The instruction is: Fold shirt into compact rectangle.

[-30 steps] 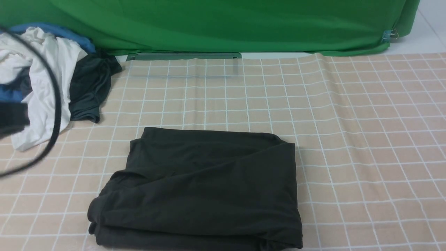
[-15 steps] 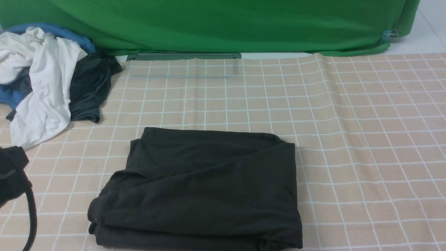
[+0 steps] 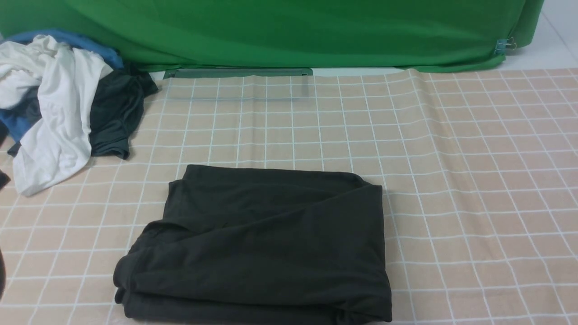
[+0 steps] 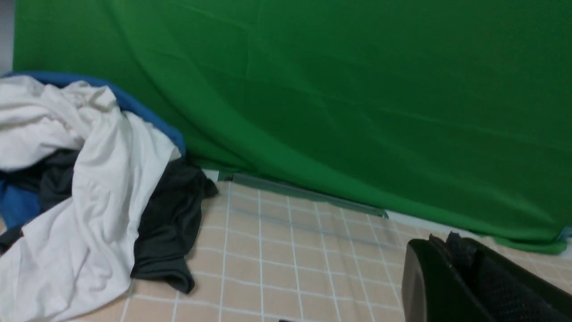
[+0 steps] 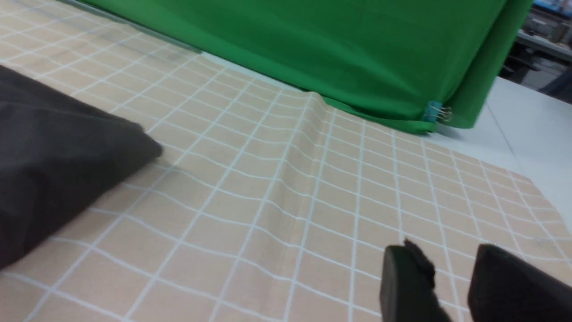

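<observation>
1 blk shirt (image 3: 271, 243), matte, wrinkled, w/ rounded folds

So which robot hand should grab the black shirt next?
Probably the right gripper: it's open, and its wrist camera sees the shirt. The left gripper is shut, and its camera shows none of it.

Shirt (image 3: 271, 253): plain black, no print on the faces showing. Tablecloth (image 5: 268, 201), beyond the right gripper's fingers (image 5: 404, 277): beige-pink, white grid lines. Right gripper's fingers: black and grey. Left gripper's fingers (image 4: 418, 277): dark grey and black. Backdrop cloth (image 4: 357, 89), beyond the left fingers: solid green. Garments beside it, well apart from the left fingers: one white (image 4: 107, 197), one blue (image 4: 147, 112), one black (image 4: 165, 228), all unpatterned where visible.
</observation>
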